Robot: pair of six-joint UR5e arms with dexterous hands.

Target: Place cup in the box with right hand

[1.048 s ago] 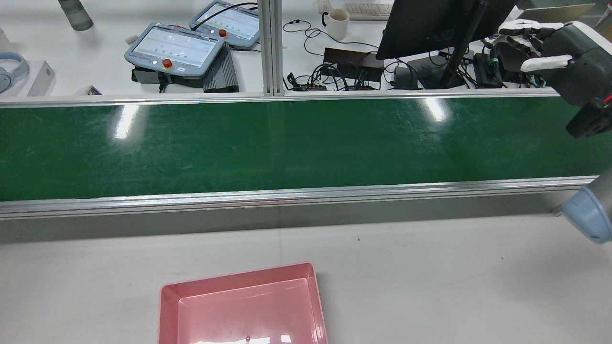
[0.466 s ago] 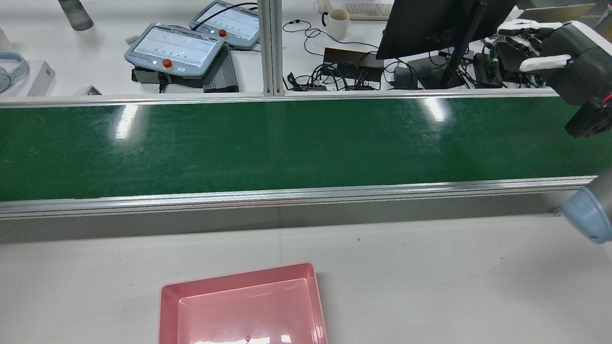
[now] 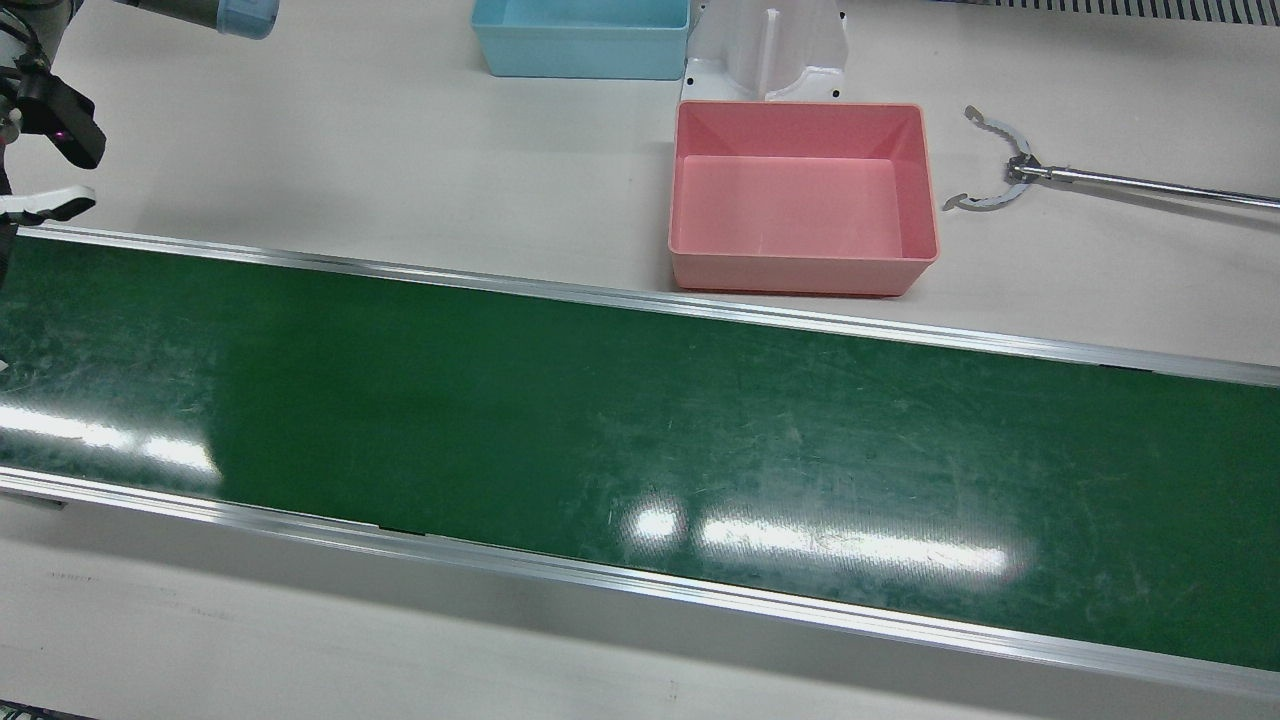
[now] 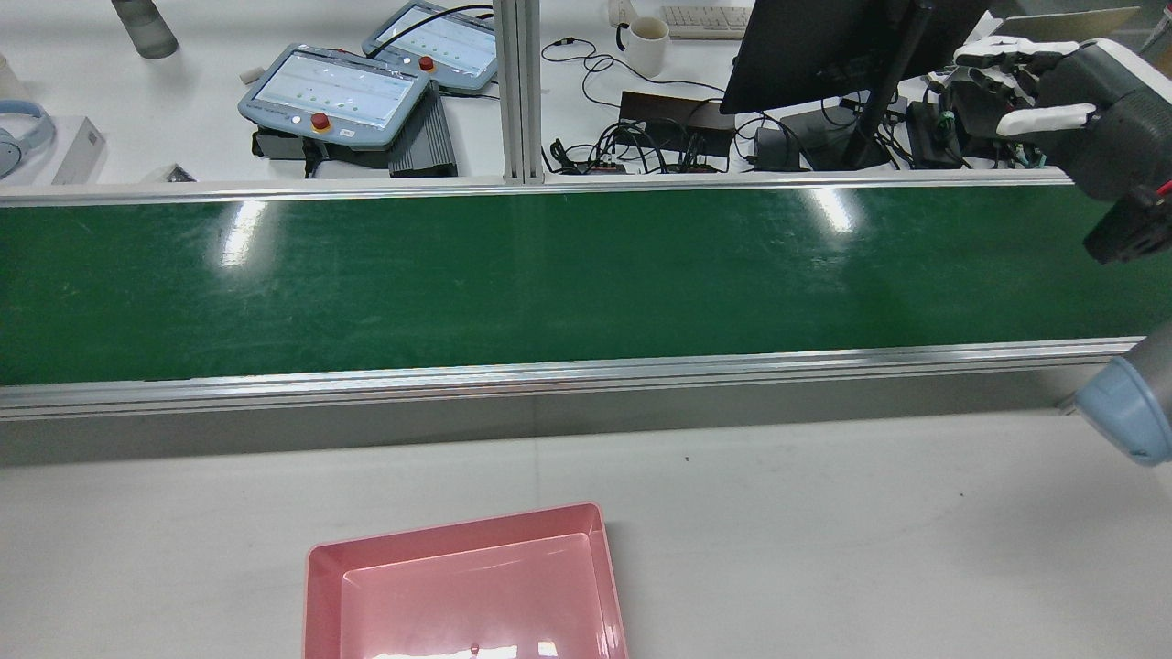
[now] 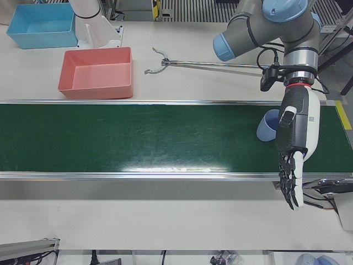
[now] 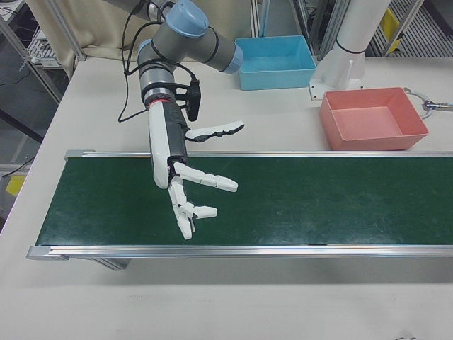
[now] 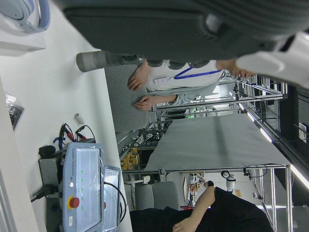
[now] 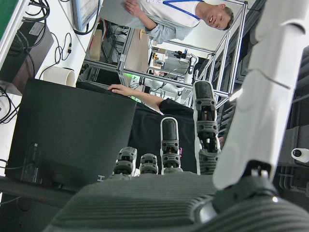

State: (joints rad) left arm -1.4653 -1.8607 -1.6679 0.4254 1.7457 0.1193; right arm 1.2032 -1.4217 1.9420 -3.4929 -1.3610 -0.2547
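Observation:
A light blue cup (image 5: 267, 128) stands on the green belt (image 5: 138, 138) near its right end in the left-front view, partly behind my left hand (image 5: 298, 138). That hand hangs open with straight fingers pointing down past the belt's near rail, holding nothing. My right hand (image 6: 178, 180) hovers open over the other end of the belt with fingers spread, far from the cup; the rear view shows this right hand (image 4: 1053, 82) at the far right. The pink box (image 3: 800, 190) sits empty on the table behind the belt.
A blue box (image 3: 580, 40) and a white pedestal (image 3: 765, 50) stand behind the pink box. A long metal grabber tool (image 3: 1010, 175) lies beside it. Beyond the belt are teach pendants (image 4: 334, 91), a monitor (image 4: 824, 46), cables and people.

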